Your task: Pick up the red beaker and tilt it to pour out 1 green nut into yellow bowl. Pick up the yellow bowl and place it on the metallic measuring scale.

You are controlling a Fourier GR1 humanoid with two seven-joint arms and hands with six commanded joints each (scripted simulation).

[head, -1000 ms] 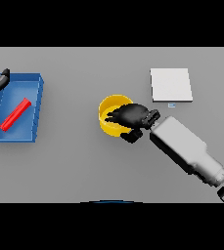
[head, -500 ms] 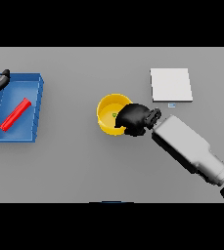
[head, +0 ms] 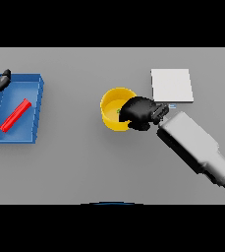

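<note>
Over the last second the right hand (head: 140, 113) has curled tighter on the near-right rim of the yellow bowl (head: 115, 106), its fingers bunching into a compact grip where they earlier lay spread across the rim. The bowl has shifted slightly toward the table's far edge and right side, closer to the metallic measuring scale (head: 171, 85). More of the bowl's inside shows, with a small green nut (head: 118, 111) visible just beside the fingers.

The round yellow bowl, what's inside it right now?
Inside the round yellow bowl sits a small green nut near the right hand, whose fingers curl over the rim and cover the right part.
</note>
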